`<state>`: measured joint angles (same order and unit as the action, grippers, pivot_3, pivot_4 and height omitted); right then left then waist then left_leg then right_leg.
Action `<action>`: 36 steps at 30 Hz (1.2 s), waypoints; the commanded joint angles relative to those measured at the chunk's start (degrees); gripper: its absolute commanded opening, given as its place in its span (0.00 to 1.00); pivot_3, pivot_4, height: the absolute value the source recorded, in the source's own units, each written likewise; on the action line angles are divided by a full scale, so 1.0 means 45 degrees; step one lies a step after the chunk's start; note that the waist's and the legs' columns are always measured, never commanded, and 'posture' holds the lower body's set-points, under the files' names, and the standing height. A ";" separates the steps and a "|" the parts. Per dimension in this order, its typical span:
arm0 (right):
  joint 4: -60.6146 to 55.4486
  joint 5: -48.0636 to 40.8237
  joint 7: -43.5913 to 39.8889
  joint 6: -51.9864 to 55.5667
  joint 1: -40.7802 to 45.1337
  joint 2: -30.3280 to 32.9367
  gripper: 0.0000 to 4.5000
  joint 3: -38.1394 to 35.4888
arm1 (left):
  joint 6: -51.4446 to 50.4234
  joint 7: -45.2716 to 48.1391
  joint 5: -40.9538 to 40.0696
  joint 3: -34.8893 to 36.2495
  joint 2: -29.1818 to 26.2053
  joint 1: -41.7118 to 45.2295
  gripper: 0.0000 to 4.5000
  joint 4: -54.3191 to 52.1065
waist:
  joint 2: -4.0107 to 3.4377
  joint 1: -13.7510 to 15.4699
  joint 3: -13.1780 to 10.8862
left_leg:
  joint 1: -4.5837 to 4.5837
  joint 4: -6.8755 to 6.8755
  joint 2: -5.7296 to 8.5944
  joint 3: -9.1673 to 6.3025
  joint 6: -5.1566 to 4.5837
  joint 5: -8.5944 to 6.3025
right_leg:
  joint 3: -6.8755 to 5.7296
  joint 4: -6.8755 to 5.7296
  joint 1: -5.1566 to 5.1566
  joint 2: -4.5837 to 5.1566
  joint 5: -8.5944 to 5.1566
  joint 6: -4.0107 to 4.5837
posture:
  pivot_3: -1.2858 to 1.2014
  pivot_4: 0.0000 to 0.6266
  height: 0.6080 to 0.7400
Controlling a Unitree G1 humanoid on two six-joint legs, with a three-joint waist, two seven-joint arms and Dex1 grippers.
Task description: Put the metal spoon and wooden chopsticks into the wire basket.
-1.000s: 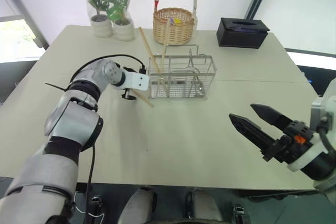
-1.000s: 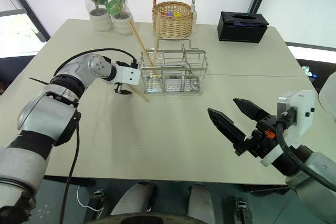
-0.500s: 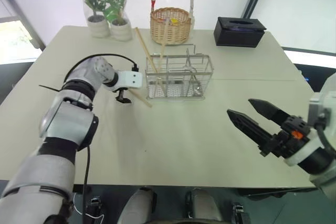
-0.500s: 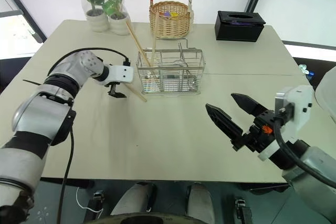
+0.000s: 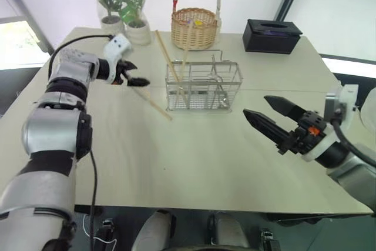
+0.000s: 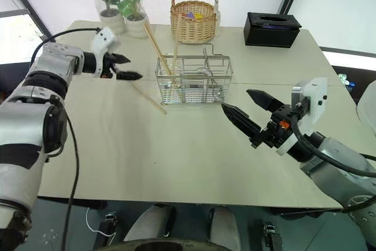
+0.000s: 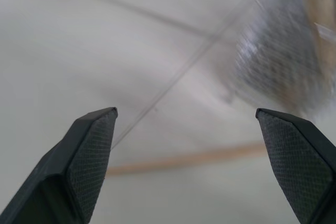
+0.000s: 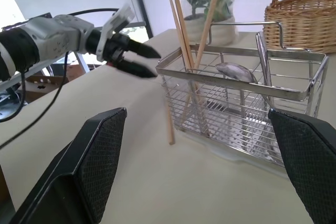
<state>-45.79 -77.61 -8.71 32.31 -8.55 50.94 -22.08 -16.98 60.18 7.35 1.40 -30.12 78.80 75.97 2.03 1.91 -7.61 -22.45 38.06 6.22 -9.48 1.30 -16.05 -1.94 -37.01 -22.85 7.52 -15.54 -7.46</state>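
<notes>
The wire basket (image 5: 202, 89) stands mid-table. Three wooden chopsticks (image 5: 167, 57) lean upright in its left compartment, and the metal spoon (image 8: 234, 72) rests in the middle one. A fourth chopstick (image 5: 154, 105) lies flat on the table by the basket's left front corner. My left gripper (image 5: 138, 74) hovers open and empty above the table, left of the basket, pointing toward it; its wrist view has the loose chopstick (image 7: 194, 158) below the fingers. My right gripper (image 5: 257, 105) is open and empty in the air, front right of the basket, aimed at it.
A round wicker basket (image 5: 194, 27) with a tall handle, two potted plants (image 5: 123, 4) and a black tissue box (image 5: 271, 35) line the far side of the table (image 5: 194, 163). Bare tabletop lies in front of the wire basket.
My left gripper rose from the table beside the lying chopstick, drew back to the left and rolled over, still open. The right gripper edged forward toward the basket. The chopstick stayed put.
</notes>
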 commanded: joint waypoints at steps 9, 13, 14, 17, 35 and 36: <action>-0.0226 0.0769 -0.0847 0.0133 0.0002 -0.0140 1.00 -0.0295 | -0.6082 -1.3014 -0.3368 0.4553 0.1611 0.0446 0.99 -0.0230 | -0.0002 -0.0320 0.0001 | 0.0024 -0.0001 -0.0013 -0.0005 0.0001 0.0000 | 0.0015 -0.0006 0.0002 0.0012 0.0000 -0.0005 | 0.52 0.24 0.36; -0.0317 0.0961 -0.1530 0.0290 -0.0171 0.0125 1.00 -0.0587 | -0.5523 -1.5601 -0.4192 0.5647 0.2483 -0.0107 0.99 -0.0369 | 0.0000 -0.0243 0.0003 | 0.0023 -0.0002 -0.0006 0.0003 0.0010 0.0002 | 0.0018 -0.0009 -0.0001 0.0020 0.0002 -0.0004 | 0.52 0.24 0.36; -0.0288 0.0988 -0.1600 0.0325 -0.0141 0.0149 1.00 -0.0643 | -0.5281 -1.5857 -0.4354 0.5805 0.2667 -0.0195 0.99 -0.0387 | 0.0002 -0.0226 0.0005 | 0.0021 -0.0001 0.0000 0.0004 0.0013 0.0003 | 0.0019 -0.0008 0.0000 0.0025 0.0003 -0.0003 | 0.52 0.24 0.36; -0.0194 0.0886 -0.1572 0.0420 0.0039 0.0129 1.00 -0.0769 | -0.4441 -1.6475 -0.4713 0.6154 0.3159 -0.0455 0.99 -0.0337 | 0.0007 -0.0206 0.0005 | 0.0010 0.0005 0.0012 0.0008 0.0018 0.0002 | 0.0022 -0.0003 -0.0003 0.0035 0.0005 -0.0001 | 0.52 0.24 0.36; -0.0773 0.1009 -0.0861 0.0352 -0.0534 -0.0359 1.00 -0.0821 | -0.2525 -1.8898 -0.4939 0.6575 0.4023 -0.1141 0.88 0.0182 | -0.0001 -0.0258 0.0025 | 0.0012 0.0010 0.0004 0.0020 0.0022 -0.0001 | 0.0034 -0.0001 -0.0003 0.0040 0.0006 0.0000 | 0.52 0.24 0.36; -0.0780 0.1009 -0.0840 0.0348 -0.0537 -0.0366 1.00 -0.0821 | -0.2512 -1.8965 -0.4925 0.6553 0.4025 -0.1136 0.80 0.0180 | -0.0002 -0.0251 0.0026 | 0.0012 0.0010 0.0004 0.0023 0.0022 -0.0001 | 0.0034 -0.0002 -0.0005 0.0040 0.0006 0.0000 | 0.52 0.24 0.36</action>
<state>-47.79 -72.83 -12.65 34.63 -11.15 49.60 -23.66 -28.22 -24.16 -14.93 31.11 -11.71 74.13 76.40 2.02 0.77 -7.49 -22.39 38.10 6.24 -9.37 1.40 -16.06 -1.78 -37.02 -22.87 7.70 -15.51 -7.46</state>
